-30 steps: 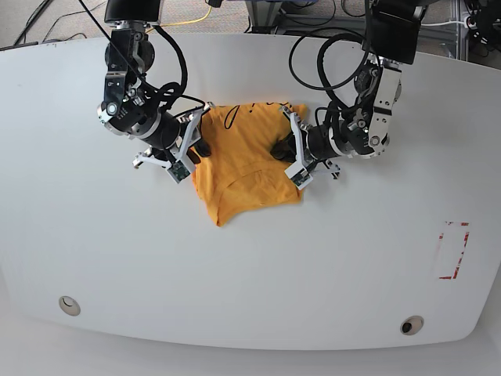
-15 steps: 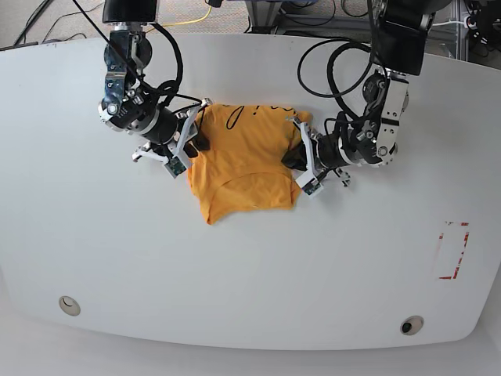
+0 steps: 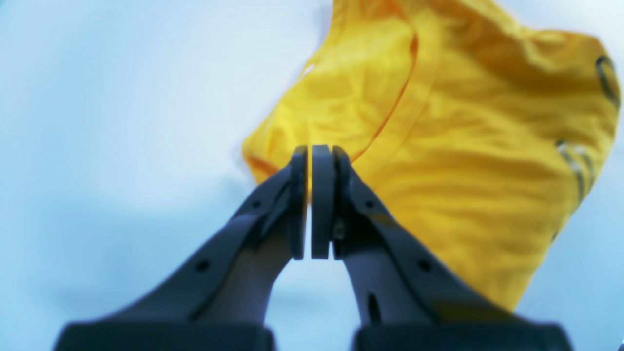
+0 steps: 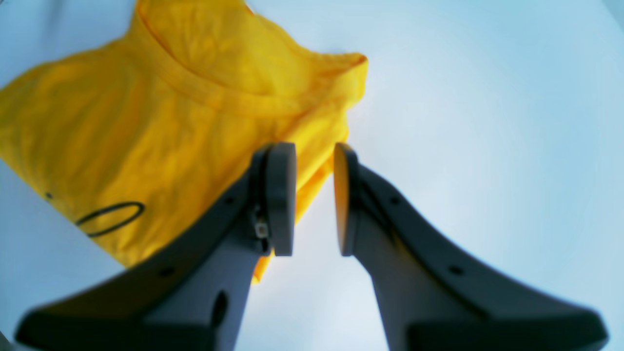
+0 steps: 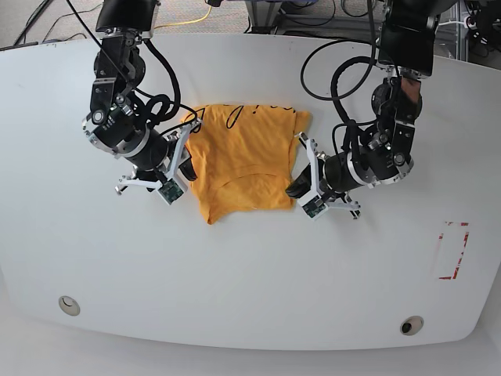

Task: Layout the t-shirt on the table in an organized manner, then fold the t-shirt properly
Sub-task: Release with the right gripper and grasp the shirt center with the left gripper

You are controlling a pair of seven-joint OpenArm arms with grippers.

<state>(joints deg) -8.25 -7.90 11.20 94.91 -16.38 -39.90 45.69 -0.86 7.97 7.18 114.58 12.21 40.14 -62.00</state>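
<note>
A large white smooth table (image 5: 250, 258) with rounded edges is filling the base view, carrying two round grommets (image 5: 69, 305) near its front edge and a red-tape rectangle outline (image 5: 452, 251) toward one end. The orange-yellow cotton t-shirt (image 5: 244, 160) is lying crumpled but roughly spread at the table's middle, between the two arms, its black line drawing (image 5: 235, 114) showing near the far edge. The left tool (image 3: 310, 202) is sitting with its pads pressed together, just at the shirt's corner, with no cloth visibly between them. The right tool (image 4: 314, 200) is standing slightly spread beside the opposite edge, the fabric lying just behind its pads.
</note>
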